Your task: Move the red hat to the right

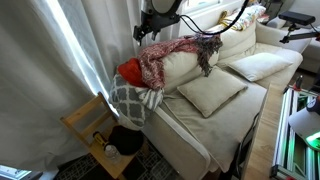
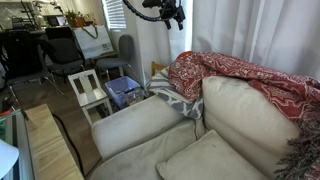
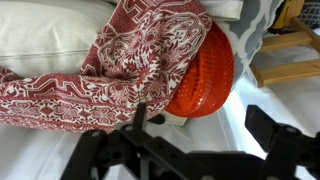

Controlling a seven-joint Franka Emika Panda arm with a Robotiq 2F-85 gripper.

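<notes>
The red hat [image 3: 207, 72] is a small, bright red, rounded knit hat. It rests on the end of the sofa's back, partly tucked under the red-and-white patterned blanket [image 3: 130, 50]. In an exterior view the hat [image 1: 128, 70] shows at the blanket's [image 1: 170, 52] lower end. In the exterior view from the sofa's front I cannot make out the hat beside the blanket [image 2: 240, 80]. My gripper [image 3: 205, 135] is open and empty, hanging in the air above the hat without touching it. It shows high up in both exterior views [image 1: 152, 27] [image 2: 172, 13].
A grey-and-white checked cloth [image 1: 132, 98] [image 2: 168, 95] hangs over the sofa arm below the hat. Cream cushions [image 1: 212, 92] lie on the seat. A wooden chair [image 1: 92, 125] stands beside the sofa. A white chair [image 2: 90, 92] and office chairs stand further off.
</notes>
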